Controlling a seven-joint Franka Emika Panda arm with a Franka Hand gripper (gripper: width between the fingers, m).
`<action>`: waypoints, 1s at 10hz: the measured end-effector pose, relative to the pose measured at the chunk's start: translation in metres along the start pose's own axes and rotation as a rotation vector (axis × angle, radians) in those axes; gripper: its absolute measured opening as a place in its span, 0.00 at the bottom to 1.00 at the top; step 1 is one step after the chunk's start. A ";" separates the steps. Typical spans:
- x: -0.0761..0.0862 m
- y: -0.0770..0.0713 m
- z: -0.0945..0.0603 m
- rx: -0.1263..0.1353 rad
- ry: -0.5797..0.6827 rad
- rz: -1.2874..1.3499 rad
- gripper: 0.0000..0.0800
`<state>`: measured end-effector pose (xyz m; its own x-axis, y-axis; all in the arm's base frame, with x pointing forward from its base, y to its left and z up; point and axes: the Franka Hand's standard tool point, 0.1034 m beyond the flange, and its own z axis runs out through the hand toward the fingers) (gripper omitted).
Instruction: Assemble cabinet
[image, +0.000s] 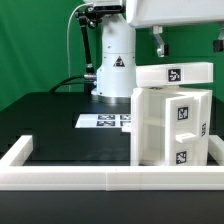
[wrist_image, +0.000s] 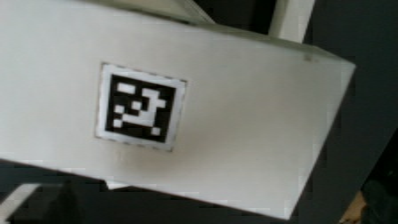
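The white cabinet body (image: 168, 125) stands upright at the exterior view's right, with tags on its front. A white panel (image: 175, 74) with one tag lies across its top. My gripper (image: 190, 48) hovers just above that panel. Its two dark fingers (image: 158, 45) are spread apart with nothing between them. In the wrist view the tagged panel (wrist_image: 178, 110) fills most of the frame, close below the camera. One of my fingertips shows at the lower left there.
The marker board (image: 104, 121) lies flat on the black table in front of the robot base (image: 112, 65). The low white border frame (image: 90, 176) runs along the front and up the exterior view's left side.
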<state>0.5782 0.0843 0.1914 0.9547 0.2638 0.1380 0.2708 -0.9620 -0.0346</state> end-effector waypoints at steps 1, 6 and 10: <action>-0.003 -0.002 0.002 0.001 -0.006 -0.155 1.00; -0.004 0.003 0.001 -0.024 -0.026 -0.600 1.00; -0.015 0.008 -0.007 0.047 -0.166 -1.104 1.00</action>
<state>0.5649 0.0722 0.1964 0.1913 0.9814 -0.0180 0.9814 -0.1915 -0.0124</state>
